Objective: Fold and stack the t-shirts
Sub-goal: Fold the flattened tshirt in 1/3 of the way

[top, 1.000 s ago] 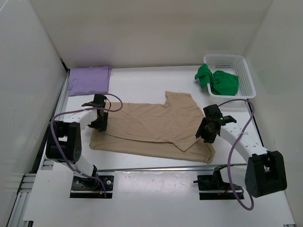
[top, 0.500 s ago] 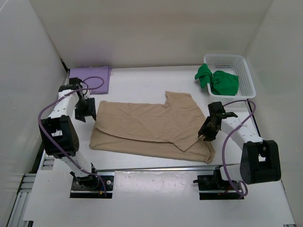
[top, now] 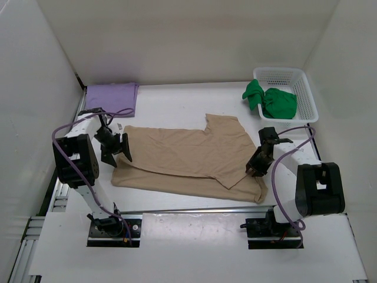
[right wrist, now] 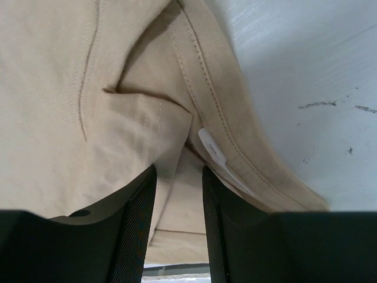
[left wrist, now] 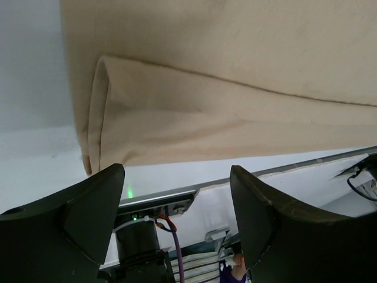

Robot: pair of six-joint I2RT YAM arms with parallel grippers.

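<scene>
The tan t-shirt [top: 188, 156] lies half-folded on the surface [top: 177, 106], its long axis running left to right, its left edge just beside the wide-open, empty left pincer [top: 119, 152], while the narrowly parted right pincer [top: 257, 168] sits on its right edge, grip uncertain.

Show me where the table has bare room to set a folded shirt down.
Widest bare patch: the back strip of table between the lavender shirt and the basket, behind the tan shirt. A narrower bare strip runs along the tan shirt's near edge. Crowded: the middle, covered by the tan shirt, and the basket, holding the green shirt.
</scene>
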